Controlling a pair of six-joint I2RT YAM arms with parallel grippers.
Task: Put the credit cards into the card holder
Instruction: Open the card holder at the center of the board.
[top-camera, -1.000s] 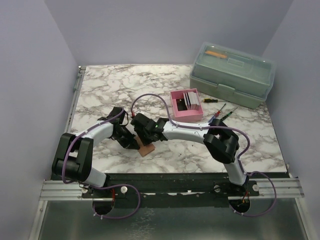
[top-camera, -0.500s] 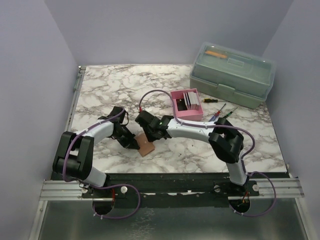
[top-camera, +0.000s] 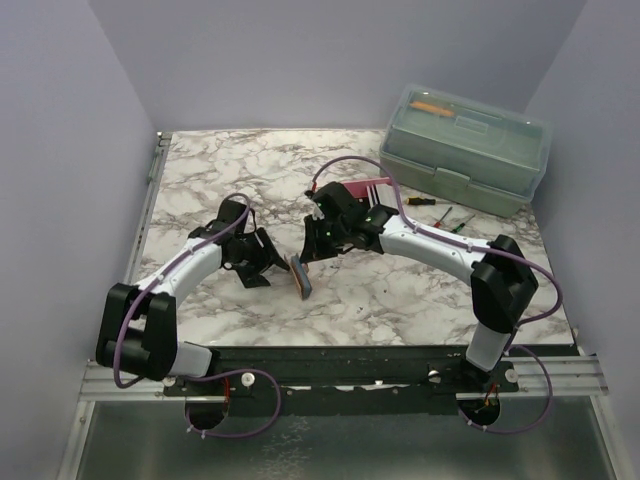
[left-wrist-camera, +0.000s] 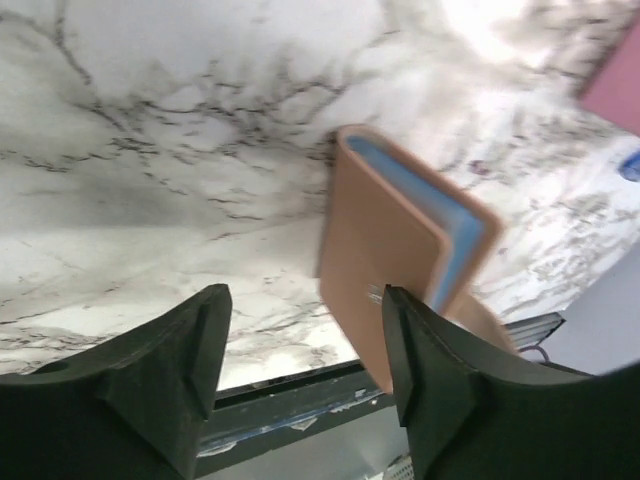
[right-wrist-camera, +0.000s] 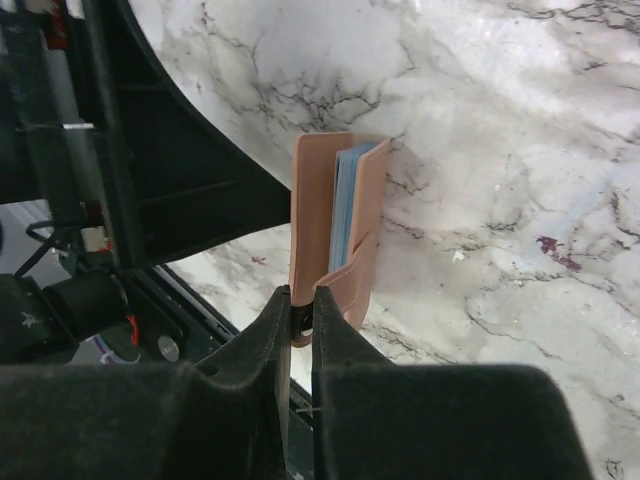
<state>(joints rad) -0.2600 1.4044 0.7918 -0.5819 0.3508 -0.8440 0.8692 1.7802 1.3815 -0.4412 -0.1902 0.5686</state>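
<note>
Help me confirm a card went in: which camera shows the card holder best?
Right wrist: the card holder sits centred, a blue card showing inside, right gripper pinching one flap. Left wrist shows it angled, partly hidden; top view, small and edge-on.

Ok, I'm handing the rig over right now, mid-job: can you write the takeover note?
Left tool: open, holding nothing, beside the card holder.
Right tool: shut on one flap of the card holder, which it holds on edge over the front-middle of the table.
Done: a blue card sits inside the holder.
To do: the pink tray is largely hidden in the top view; check it for more cards and load them.
</note>
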